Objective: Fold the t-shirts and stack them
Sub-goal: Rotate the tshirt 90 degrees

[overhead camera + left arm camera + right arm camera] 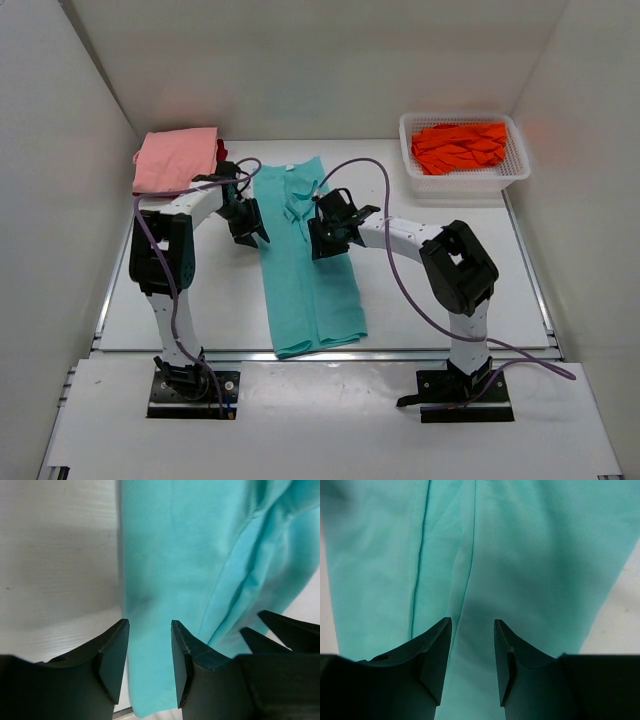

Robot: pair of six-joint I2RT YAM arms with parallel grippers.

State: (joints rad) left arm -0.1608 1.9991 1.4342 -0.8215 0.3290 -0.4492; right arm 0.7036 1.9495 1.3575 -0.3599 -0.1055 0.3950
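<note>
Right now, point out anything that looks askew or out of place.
The teal t-shirt, folded into a long strip, lies slanted, its near end at the front edge of the table. A dark red t-shirt pokes out beside the salmon pink t-shirt, so that stack isn't flush. Nothing looks spilled or damaged.

Bright, even overhead light fills the top view. The white walls (300,60) spread it, so shadows under both arms are faint and soft-edged. The bright orange t-shirt (460,147) throws a reddish tint on the wall beside it. In the wrist views the fingers of the left gripper (149,625) and right gripper (472,621) are dark and nearly featureless. A dim, blurred shadow lies on the teal t-shirt (175,555) just ahead of each gripper's fingertips.
</note>
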